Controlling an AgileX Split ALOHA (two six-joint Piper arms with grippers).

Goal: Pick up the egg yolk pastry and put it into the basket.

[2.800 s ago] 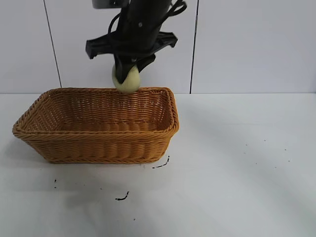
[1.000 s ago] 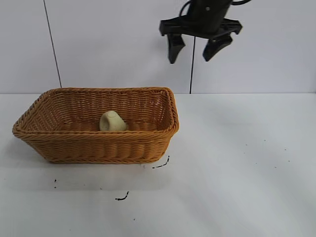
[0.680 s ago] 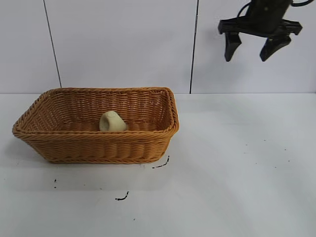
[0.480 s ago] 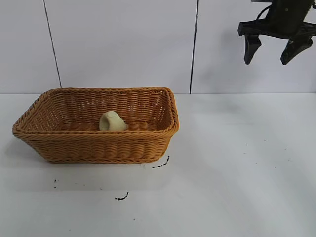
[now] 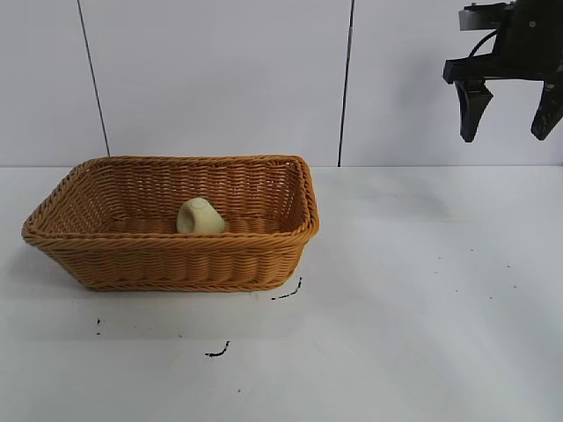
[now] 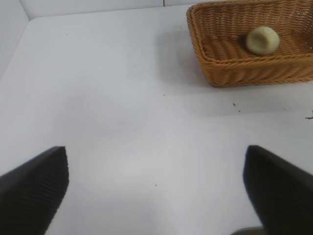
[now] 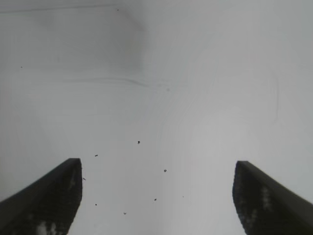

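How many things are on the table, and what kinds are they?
Wicker basket: 1
Egg yolk pastry, lying inside the basket: 1
Total: 2

A white table (image 5: pixel 422 316) fills the lower part of the exterior view, matte and bare over most of its right side. Small black marks dot it: a short curved smear (image 5: pixel 218 352) near the front, another dark streak (image 5: pixel 287 293) a little farther back, and scattered specks (image 5: pixel 508 266) toward the right. Behind it stands a white panelled wall (image 5: pixel 220 79) with two thin dark vertical seams (image 5: pixel 346 83).
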